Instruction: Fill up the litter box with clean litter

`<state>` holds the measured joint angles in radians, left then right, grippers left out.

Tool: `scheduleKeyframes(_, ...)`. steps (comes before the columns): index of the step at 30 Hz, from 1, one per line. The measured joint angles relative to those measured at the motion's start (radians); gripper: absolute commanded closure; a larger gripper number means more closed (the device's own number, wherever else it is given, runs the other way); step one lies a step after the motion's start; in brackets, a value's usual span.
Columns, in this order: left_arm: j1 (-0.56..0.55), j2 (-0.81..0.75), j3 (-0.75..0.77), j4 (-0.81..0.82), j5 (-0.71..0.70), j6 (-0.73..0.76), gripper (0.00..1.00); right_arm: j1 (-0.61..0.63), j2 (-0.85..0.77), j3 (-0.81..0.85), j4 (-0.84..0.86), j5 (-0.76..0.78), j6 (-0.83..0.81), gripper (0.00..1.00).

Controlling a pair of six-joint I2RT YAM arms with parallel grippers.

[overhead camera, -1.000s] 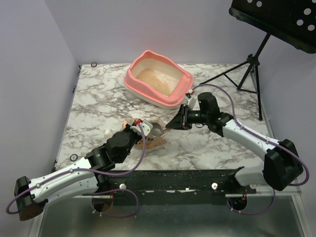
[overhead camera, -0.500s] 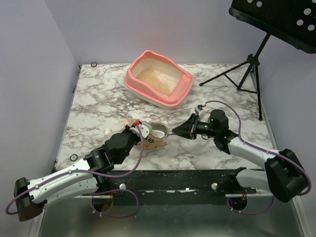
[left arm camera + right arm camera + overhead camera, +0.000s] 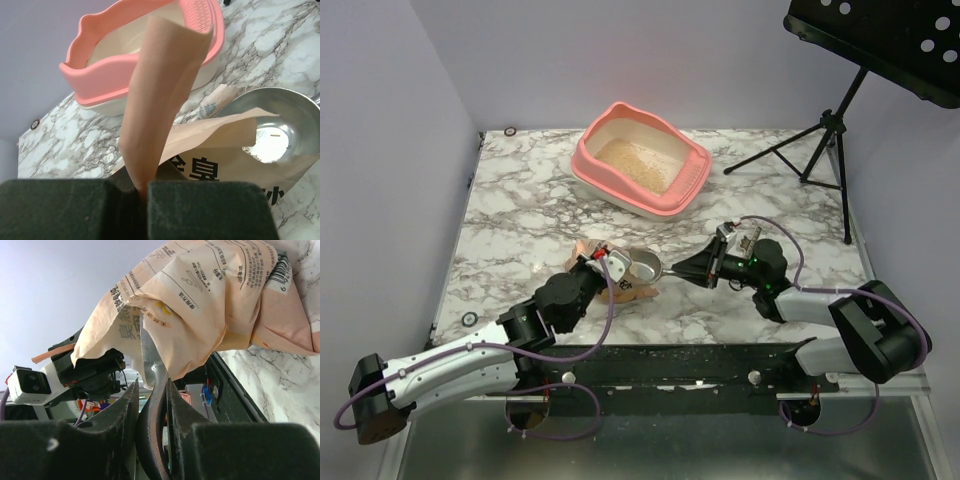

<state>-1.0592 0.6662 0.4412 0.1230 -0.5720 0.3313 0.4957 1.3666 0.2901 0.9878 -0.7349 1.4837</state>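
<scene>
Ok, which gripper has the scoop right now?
The right gripper: its jaws are shut on the metal scoop by its handle. The left gripper pinches the paper bag by its flap instead.

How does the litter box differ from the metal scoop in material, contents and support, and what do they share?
The litter box is pink plastic; the metal scoop is shiny steel. The litter box holds clean litter; the scoop's bowl has a little litter in it. The litter box stands free on the table; the right gripper holds the scoop's handle, beside the paper bag. Both are open-topped containers.
</scene>
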Motion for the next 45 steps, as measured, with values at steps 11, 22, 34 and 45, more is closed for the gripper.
scheduleKeyframes(11,-0.066,0.071,-0.010,0.087,-0.026,0.009,1.00,-0.057,-0.252,0.011,-0.270,-0.023,-0.156,0.99)
scheduleKeyframes(22,-0.153,0.124,-0.029,0.168,-0.126,0.067,1.00,-0.087,-0.430,0.093,-0.659,-0.036,-0.342,0.99)
scheduleKeyframes(34,-0.193,0.146,-0.032,0.191,-0.154,0.090,1.00,-0.114,-0.549,-0.011,-0.718,-0.006,-0.350,0.99)
scheduleKeyframes(45,-0.199,0.146,-0.032,0.198,-0.164,0.102,1.00,-0.145,-0.658,-0.069,-0.686,-0.003,-0.290,0.99)
